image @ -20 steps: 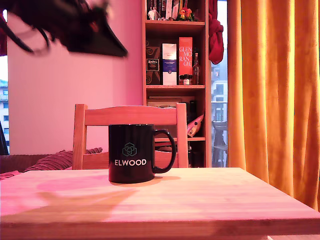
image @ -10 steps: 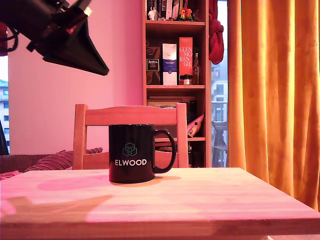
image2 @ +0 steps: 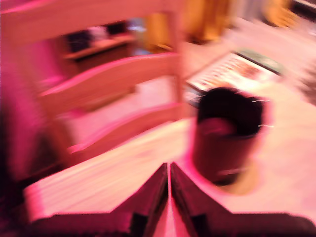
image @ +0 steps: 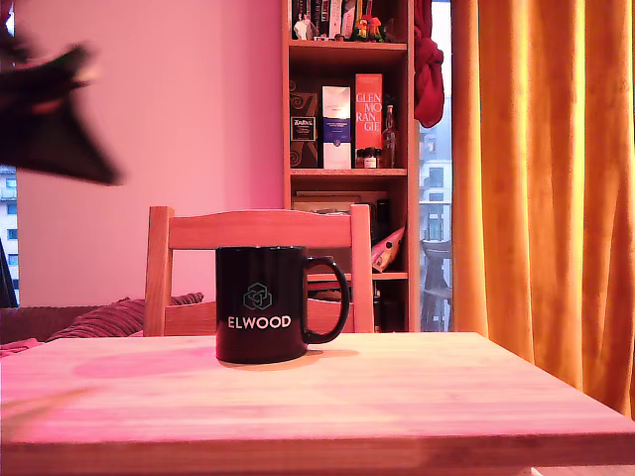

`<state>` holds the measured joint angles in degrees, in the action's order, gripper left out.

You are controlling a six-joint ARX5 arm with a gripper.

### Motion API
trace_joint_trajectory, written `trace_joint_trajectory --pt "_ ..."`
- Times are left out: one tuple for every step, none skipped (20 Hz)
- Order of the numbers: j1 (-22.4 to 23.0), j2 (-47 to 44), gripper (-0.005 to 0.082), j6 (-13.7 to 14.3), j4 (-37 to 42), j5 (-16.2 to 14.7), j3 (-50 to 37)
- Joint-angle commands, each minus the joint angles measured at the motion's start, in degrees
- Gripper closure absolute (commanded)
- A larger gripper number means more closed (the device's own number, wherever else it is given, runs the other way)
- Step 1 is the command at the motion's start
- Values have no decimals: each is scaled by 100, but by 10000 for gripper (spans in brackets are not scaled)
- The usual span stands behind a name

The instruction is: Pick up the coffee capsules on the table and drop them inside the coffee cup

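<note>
- The gripper (image: 60,124) is a dark blur high at the exterior view's left; its fingers (image2: 148,195) are pressed together, gripping nothing.
- The coffee cup (image: 263,303) stands upright mid-counter (image: 417,397), handle rightward.
- The capsule isn't discernible.

A strong pink-magenta cast lay over both views. In the exterior view daylight came through the window strips at the far left and behind the orange curtain (image: 546,188), which glowed warm. The coffee cup (image: 264,304) was sharp, its glossy side showing only faint sheen, with a soft shadow under it on the table (image: 397,397). The gripper (image: 45,124) at the exterior view's upper left was a dark motion-blurred smear. The wrist view was blurred throughout: the chair (image2: 108,84) streaked, the cup's (image2: 227,133) outline smeared, the background washed out and bright
</note>
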<state>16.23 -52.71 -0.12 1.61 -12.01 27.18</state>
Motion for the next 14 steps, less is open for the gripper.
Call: trace_joint_trajectory --pt "-157 387 790 -125 57 -17 -348" --pt "-278 643 790 -166 11 -17 -485" --pt "-385 914 790 -168 -31 -20 -632" --pt "-468 1217 790 -280 -59 -31 -765" --pt "-527 1513 790 -455 -205 -46 -857" --pt "-551 1797 790 -503 -387 -44 -916" --pt "-560 2050 790 -520 -538 -39 -966" --pt "-557 2308 790 -654 -634 -7 -1012" --pt "-557 2568 790 -798 -662 98 -1058" --pt "-557 2852 790 -933 -750 170 -1080" --pt "-557 3104 790 -957 -892 214 -1080" --pt "-557 3314 790 -953 -1053 341 -1080" --pt "-557 3497 790 -951 -1187 457 -1080" --pt "-557 3644 790 -951 -1274 529 -1080"
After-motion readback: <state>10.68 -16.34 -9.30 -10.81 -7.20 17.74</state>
